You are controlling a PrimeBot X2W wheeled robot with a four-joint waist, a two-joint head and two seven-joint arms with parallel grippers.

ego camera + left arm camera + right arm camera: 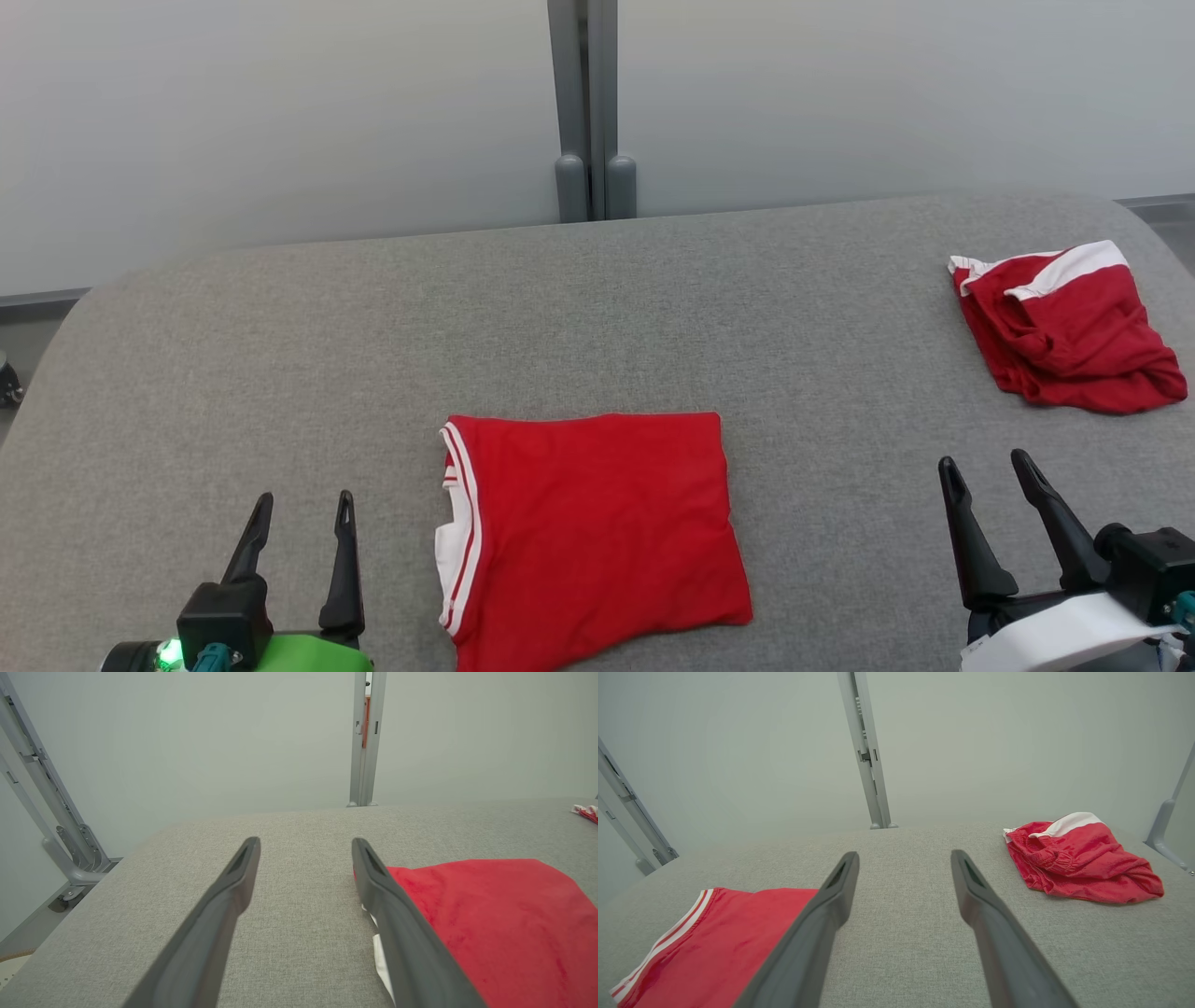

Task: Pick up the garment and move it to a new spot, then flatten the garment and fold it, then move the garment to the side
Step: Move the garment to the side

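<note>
Grey fabric surface [280, 355] bears folded garment [588, 532] before pale wall [280, 121].

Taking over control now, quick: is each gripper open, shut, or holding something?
Left gripper: open, holding nothing.
Right gripper: open, holding nothing.

Your head view looks steeply down from above at the grey surface [280, 355], facing the wall post [590, 112]. Both wrist views sit low and close over that surface, looking along their fingers [215, 924] toward the same post. All three share the folded red garment [597, 532]; head and right wrist also share the crumpled red garment [1064, 336].
</note>
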